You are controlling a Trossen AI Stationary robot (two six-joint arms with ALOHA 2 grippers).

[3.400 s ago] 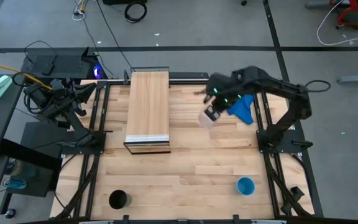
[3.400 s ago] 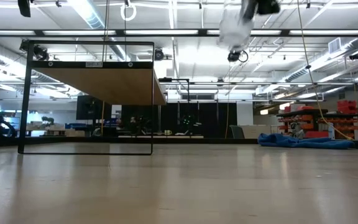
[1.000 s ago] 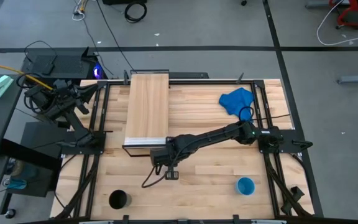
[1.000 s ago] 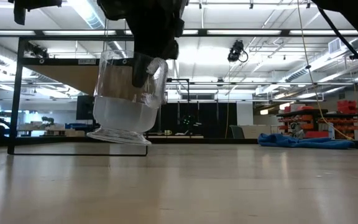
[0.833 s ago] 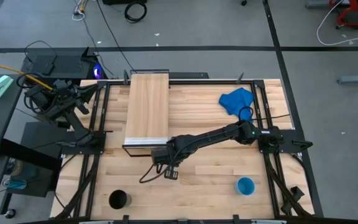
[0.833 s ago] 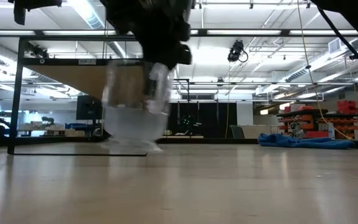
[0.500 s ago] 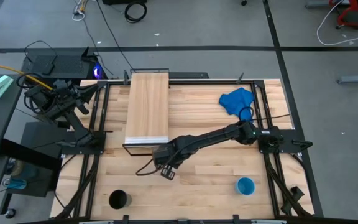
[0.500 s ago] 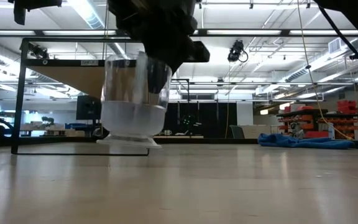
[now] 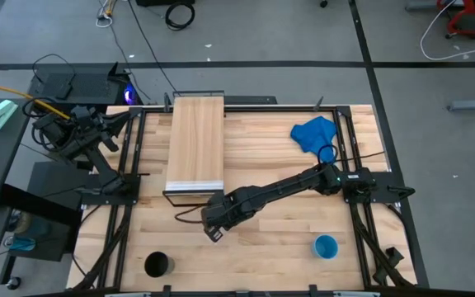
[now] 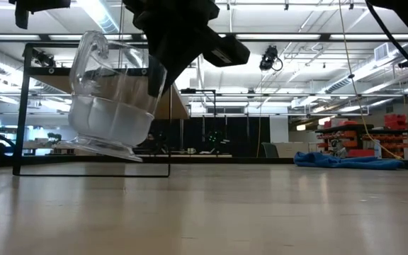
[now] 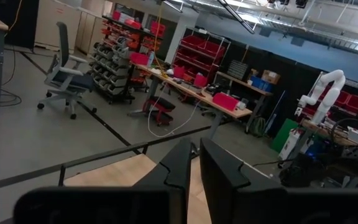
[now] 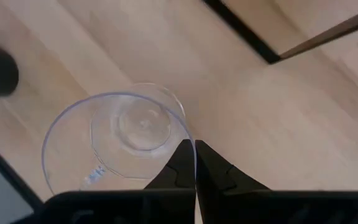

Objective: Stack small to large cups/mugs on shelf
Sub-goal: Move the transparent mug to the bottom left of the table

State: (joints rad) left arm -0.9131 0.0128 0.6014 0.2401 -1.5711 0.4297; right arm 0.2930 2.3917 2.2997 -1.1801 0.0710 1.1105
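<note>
While the wood table [image 9: 270,165] carries shelf [image 9: 195,147], blue cloth [image 9: 315,135], blue cup [image 9: 326,246] and black cup [image 9: 157,265], right gripper [image 9: 213,229] pinches the tilted, empty glass cup's [image 10: 112,106] rim, just off the surface beside the shelf front; left gripper [image 11: 194,163] nearly closed, empty.

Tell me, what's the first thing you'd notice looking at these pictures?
The clear glass cup, tilted and hanging just above the table, pinched at its rim by the right gripper in front of the wooden shelf. Farther off, a bright blue cup and a black cup wait near the table's front edge.
</note>
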